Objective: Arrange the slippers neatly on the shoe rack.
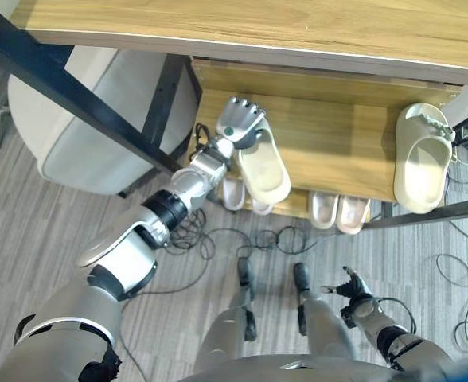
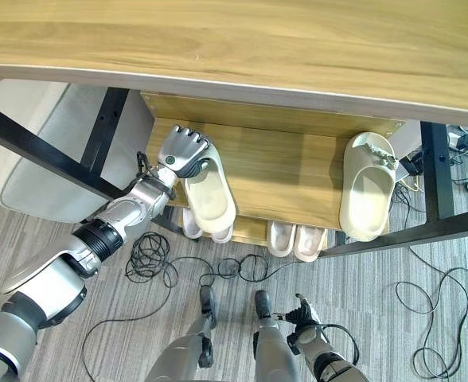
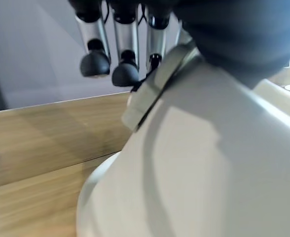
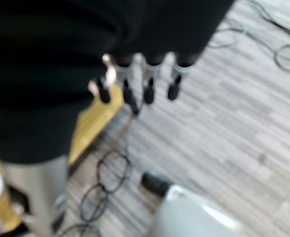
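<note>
While the left robot hand [image 2: 185, 151] grips it, a smooth cream slipper [image 2: 210, 197] rests on wood-grain shelf [image 2: 282, 179].

Grey beanbag [image 1: 99, 119] beside wooden tabletop [image 1: 298, 24], on grey plank floor [image 2: 393, 263].

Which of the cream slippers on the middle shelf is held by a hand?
The left slipper: the left hand grips its toe end. The right slipper lies alone by the rack's right side.
</note>
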### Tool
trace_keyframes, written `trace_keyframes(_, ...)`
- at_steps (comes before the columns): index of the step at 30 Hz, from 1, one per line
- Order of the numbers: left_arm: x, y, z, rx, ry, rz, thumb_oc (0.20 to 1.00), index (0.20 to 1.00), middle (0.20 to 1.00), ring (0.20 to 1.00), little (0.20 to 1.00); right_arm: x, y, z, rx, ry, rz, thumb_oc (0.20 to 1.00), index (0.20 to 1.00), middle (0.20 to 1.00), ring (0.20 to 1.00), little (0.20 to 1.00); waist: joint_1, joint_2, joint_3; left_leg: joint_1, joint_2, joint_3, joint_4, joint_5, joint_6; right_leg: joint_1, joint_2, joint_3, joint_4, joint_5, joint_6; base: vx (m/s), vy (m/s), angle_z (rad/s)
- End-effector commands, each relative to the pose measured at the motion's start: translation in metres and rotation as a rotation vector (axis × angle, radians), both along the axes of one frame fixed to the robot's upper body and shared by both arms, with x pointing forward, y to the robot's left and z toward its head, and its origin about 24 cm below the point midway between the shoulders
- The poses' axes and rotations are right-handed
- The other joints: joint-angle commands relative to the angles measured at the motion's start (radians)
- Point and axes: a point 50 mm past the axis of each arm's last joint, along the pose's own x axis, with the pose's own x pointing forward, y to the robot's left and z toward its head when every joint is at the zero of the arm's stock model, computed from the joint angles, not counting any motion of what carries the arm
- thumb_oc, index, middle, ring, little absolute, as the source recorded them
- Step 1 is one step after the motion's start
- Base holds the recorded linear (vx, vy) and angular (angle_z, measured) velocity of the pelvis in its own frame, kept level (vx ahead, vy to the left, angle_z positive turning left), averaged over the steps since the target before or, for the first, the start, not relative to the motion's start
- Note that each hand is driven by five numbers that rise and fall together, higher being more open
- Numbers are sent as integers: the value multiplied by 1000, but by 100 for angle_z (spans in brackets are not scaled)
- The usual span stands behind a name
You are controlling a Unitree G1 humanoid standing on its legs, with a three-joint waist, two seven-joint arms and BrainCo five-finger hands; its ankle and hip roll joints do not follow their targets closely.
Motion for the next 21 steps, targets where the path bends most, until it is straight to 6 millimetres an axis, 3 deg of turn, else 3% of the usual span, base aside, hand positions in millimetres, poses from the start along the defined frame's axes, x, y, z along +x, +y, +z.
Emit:
trace_keyframes(1,5,-32,15,-64,9,-58,200,200,200,200,200,18,-19,14,-46,-58,-30,1000,1000,1000,1000,1000,-34,19,7,-17,-23,-17,84,-110,15,-5,-69,-13,-90,63,59,-8,5,-11)
trace_keyframes(10,4,-54,30,-93,-14,-101,200,200,200,200,200,14,-31,15,-84,-40,-44,1000,1000,1000,1000,1000,-53,64,4,-20,-18,8,88,-109,11,-24,-65,14,-91,66,56,-6,-11,-11)
trace_keyframes(14,0,-74,31,-89,-11,-145,200,200,200,200,200,19,-37,19,-95,-53,-58,1000,1000,1000,1000,1000,-69,84,7,-19,-12,24,90,-113,8,-34,-59,29,-87,60,54,5,-32,-14)
trace_keyframes(21,1,-82,39,-74,-31,-147,200,200,200,200,200,21,-42,21,-119,-57,-67,1000,1000,1000,1000,1000,-84,99,8,-44,-2,46,98,-114,7,-71,-48,49,-83,69,54,8,-27,-11)
